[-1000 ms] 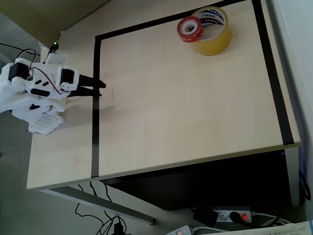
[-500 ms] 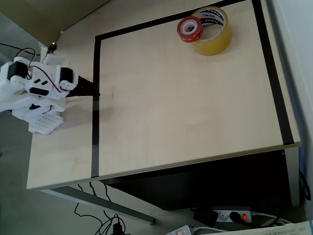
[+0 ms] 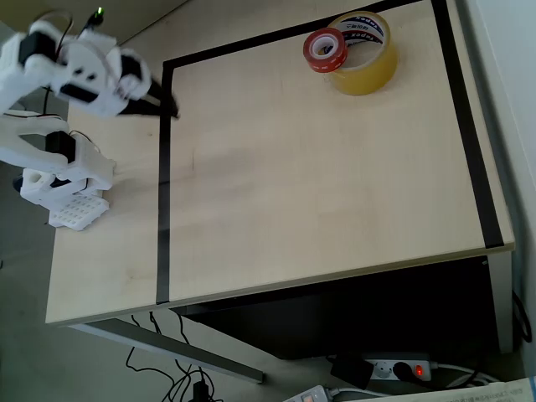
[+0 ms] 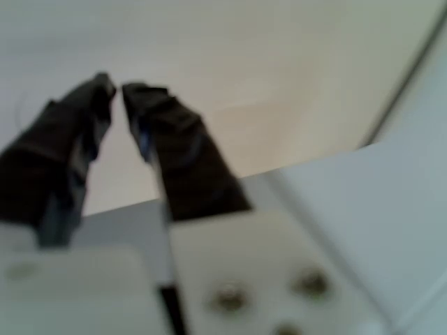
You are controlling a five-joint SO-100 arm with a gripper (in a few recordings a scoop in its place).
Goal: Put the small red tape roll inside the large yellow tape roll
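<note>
Up left, the gripper (image 3: 170, 107) hangs over the table (image 3: 318, 201) — jaws nearly closed, empty — far from the red roll (image 3: 325, 47) leaning on the yellow roll (image 3: 365, 52).

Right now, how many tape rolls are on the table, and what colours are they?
Red roll: 1
Yellow roll: 1
Total: 2
</note>
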